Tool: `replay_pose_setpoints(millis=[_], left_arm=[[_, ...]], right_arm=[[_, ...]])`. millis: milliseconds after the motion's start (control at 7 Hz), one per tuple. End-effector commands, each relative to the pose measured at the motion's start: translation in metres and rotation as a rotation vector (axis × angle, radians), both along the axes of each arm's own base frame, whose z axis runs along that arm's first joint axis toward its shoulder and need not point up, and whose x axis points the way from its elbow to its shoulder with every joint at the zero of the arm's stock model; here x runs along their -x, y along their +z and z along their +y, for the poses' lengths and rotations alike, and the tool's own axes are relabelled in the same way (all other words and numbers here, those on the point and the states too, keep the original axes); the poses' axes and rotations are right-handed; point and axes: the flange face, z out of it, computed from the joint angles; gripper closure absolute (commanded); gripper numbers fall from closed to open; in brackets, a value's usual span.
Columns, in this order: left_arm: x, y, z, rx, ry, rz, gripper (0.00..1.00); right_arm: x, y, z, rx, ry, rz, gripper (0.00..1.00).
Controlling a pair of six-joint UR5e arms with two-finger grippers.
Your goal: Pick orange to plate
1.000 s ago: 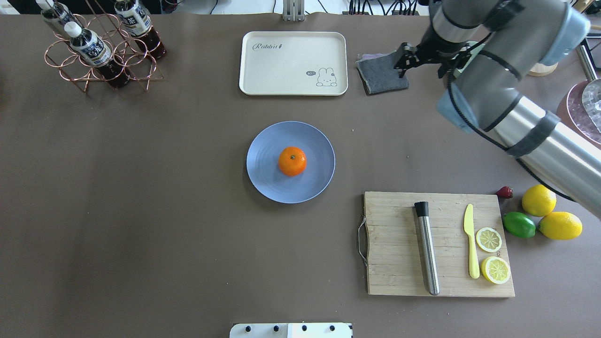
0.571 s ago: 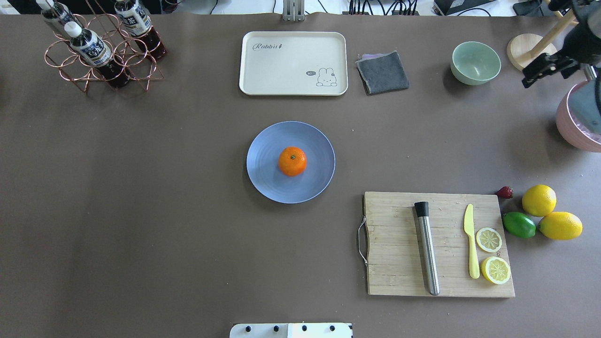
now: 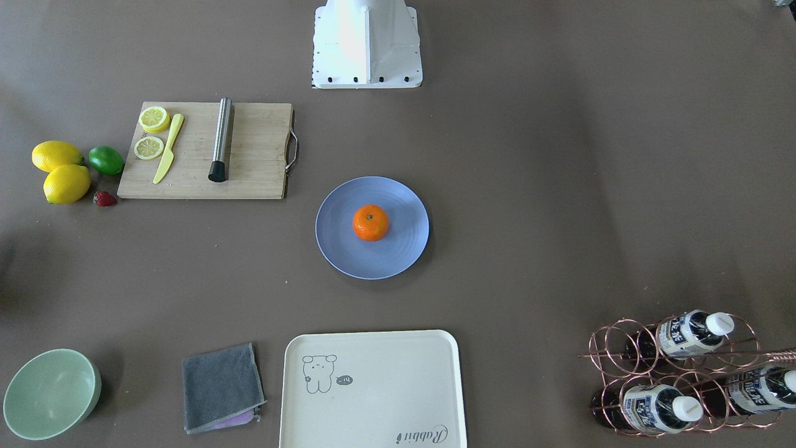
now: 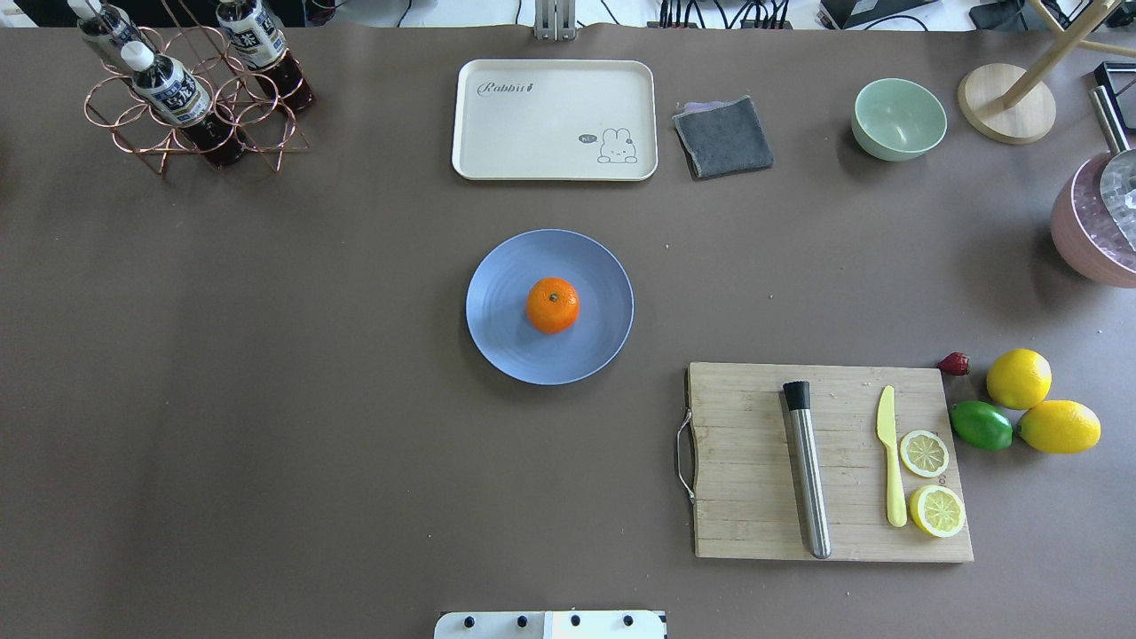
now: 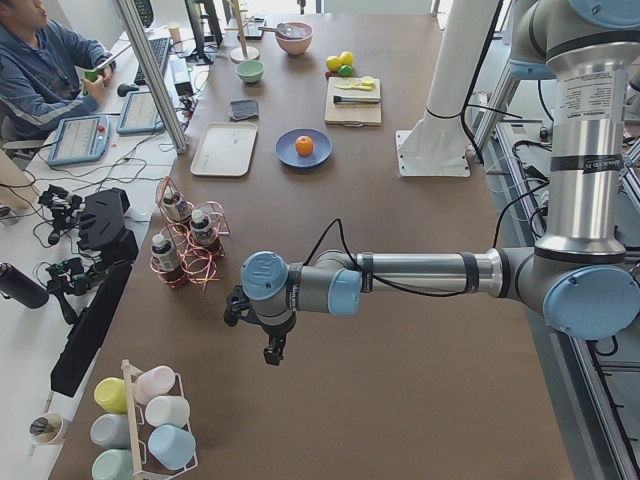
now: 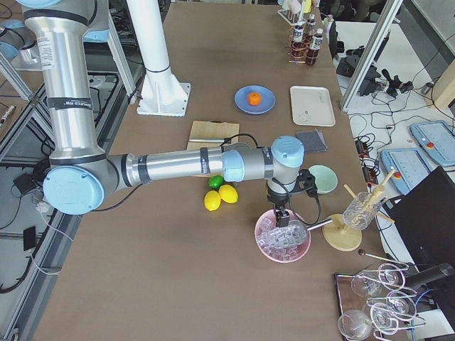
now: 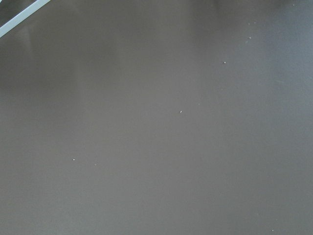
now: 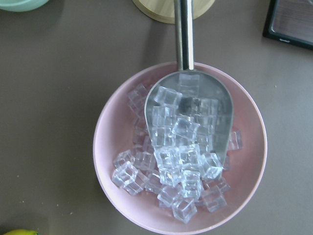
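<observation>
The orange (image 4: 552, 304) rests in the middle of the blue-grey plate (image 4: 506, 342) at the table's centre; the front-facing view shows the same orange (image 3: 371, 223) and plate (image 3: 348, 252). No arm is near them. My left gripper (image 5: 272, 350) hangs over bare table far from the plate, past the bottle rack. My right gripper (image 6: 278, 215) hovers above the pink bowl of ice (image 8: 110, 147) at the other end of the table. Both grippers show only in the side views, so I cannot tell whether either is open or shut.
A cutting board (image 4: 745, 497) holds a muddler, a yellow knife and lemon slices. Beside it lie two lemons (image 4: 1018, 378), a lime (image 4: 981, 425) and a strawberry. At the back stand a cream tray (image 4: 532, 124), a grey cloth (image 4: 723, 136), a green bowl (image 4: 898, 118) and a bottle rack (image 4: 186, 98).
The right arm has swung off to the right and left the overhead view, uncovering the green bowl. The orange and the plate have not moved.
</observation>
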Motion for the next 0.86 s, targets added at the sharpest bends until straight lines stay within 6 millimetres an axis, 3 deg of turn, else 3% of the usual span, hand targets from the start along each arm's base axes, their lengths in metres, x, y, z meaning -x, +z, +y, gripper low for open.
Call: replay_pose_setpoints(millis=[0, 143, 714], left_arm=[[0.001, 0.004, 0.001, 0.010, -0.002, 0.002, 0.01], [0.000, 0.008, 0.002, 0.020, -0.005, 0.003, 0.01], [0.004, 0.013, 0.010, 0.021, -0.010, -0.004, 0.01]], right_arm=[[-0.028, 0.039, 0.037, 0.059, 0.038, 0.011, 0.00], [-0.028, 0.064, 0.056, 0.115, 0.042, 0.017, 0.00], [-0.027, 0.068, 0.051, 0.123, 0.043, 0.014, 0.00]])
